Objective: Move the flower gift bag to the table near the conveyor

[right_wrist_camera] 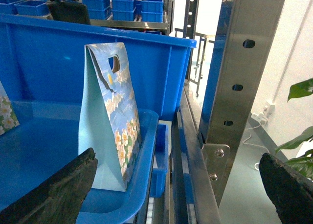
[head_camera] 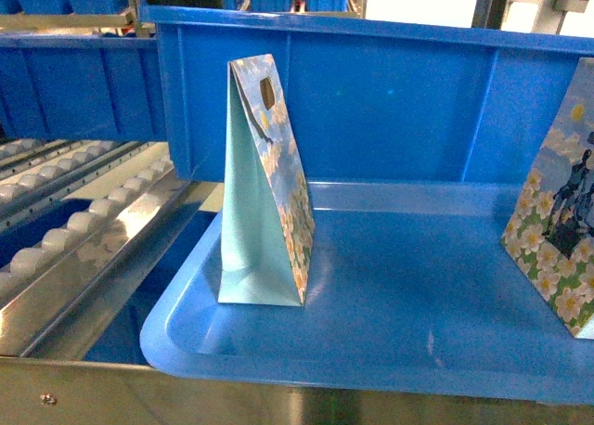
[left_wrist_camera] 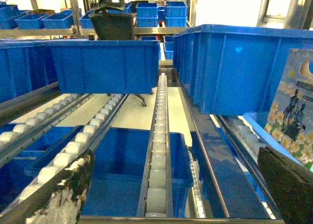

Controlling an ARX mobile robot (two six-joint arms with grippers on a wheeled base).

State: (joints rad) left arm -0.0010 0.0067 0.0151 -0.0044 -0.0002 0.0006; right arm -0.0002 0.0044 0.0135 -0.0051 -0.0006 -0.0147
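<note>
Blue tray (head_camera: pixel 390 351) on the conveyor (head_camera: pixel 83 225) holds two upright gift bags; flower gift bag (head_camera: pixel 267 188) nearest the rollers. Both grippers spread apart, empty. Best pinch its handle-hole top, lift straight

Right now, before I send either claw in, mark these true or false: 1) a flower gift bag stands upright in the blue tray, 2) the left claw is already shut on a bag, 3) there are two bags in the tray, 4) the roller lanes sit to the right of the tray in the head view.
1) True: the flower gift bag stands upright in the blue tray.
2) False: the left claw is open and holds nothing.
3) True: a second bag stands at the tray's right edge.
4) False: the conveyor lies to the tray's left.
</note>
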